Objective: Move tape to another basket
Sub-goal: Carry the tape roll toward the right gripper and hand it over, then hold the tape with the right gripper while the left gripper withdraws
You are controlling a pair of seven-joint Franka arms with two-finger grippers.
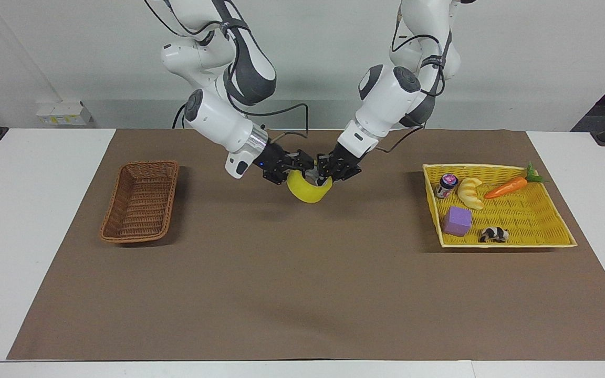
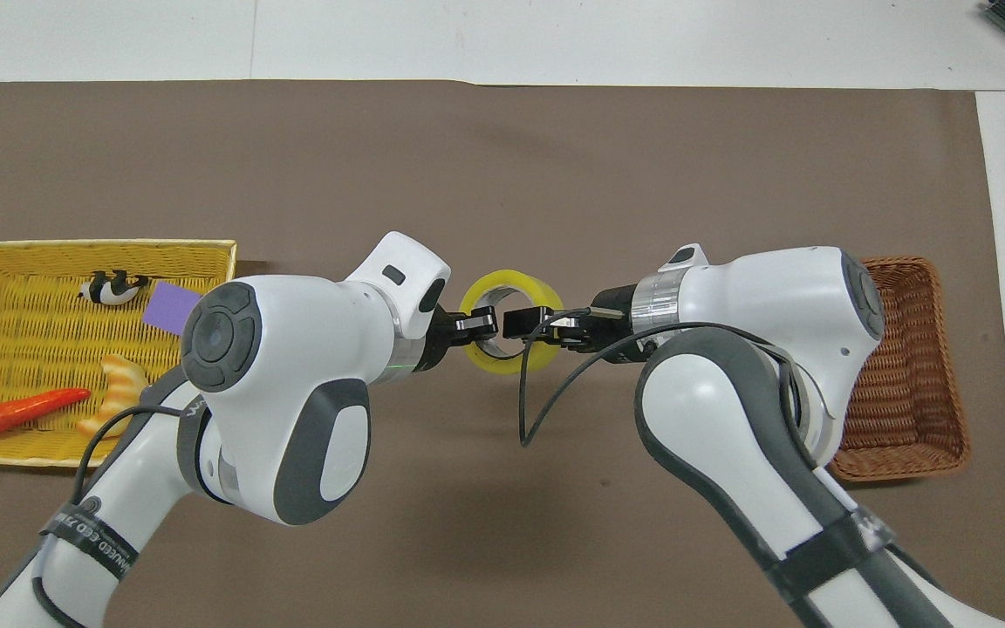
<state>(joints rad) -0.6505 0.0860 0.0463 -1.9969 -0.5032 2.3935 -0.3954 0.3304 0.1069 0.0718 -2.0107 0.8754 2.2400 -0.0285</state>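
Note:
The yellow tape hangs tilted in the air over the middle of the brown mat. My left gripper is shut on the rim of the roll at the side toward the left arm's end. My right gripper is at the roll's rim on the side toward the right arm's end. The two grippers meet at the tape. The brown wicker basket stands empty toward the right arm's end of the table.
A flat yellow woven tray toward the left arm's end holds a carrot, a croissant toy, a purple cube, a small jar and a black-and-white toy.

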